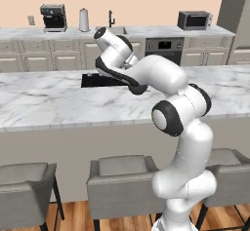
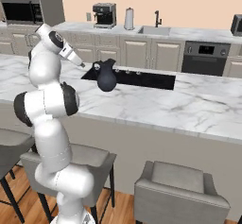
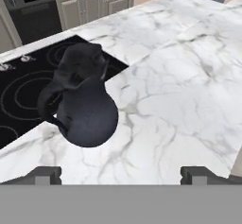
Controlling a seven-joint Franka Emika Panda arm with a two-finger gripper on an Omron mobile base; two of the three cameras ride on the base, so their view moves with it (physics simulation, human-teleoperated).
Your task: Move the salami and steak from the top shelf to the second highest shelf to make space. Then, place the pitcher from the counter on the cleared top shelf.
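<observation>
The dark navy pitcher [image 2: 106, 76] stands upright on the white marble counter [image 2: 189, 105], at a corner of the black cooktop [image 2: 142, 79]. In the hand view the pitcher [image 3: 85, 109] lies just ahead and left of centre, its handle to the left. My gripper [image 3: 122, 176] hovers above the counter [image 3: 179, 76] a little short of the pitcher, open, with nothing between its fingertips [image 3: 47, 175]. From the right base view, the gripper [image 2: 81, 63] is just left of the pitcher's rim. The salami, the steak and both shelves are out of view.
Grey stools [image 1: 122, 176] line the counter's near side beside my base. Behind the counter runs a pale worktop with a coffee machine [image 1: 53, 18], a sink tap [image 2: 157, 17], an oven [image 1: 163, 47] and a microwave [image 1: 194, 19]. Bare marble spreads right of the pitcher.
</observation>
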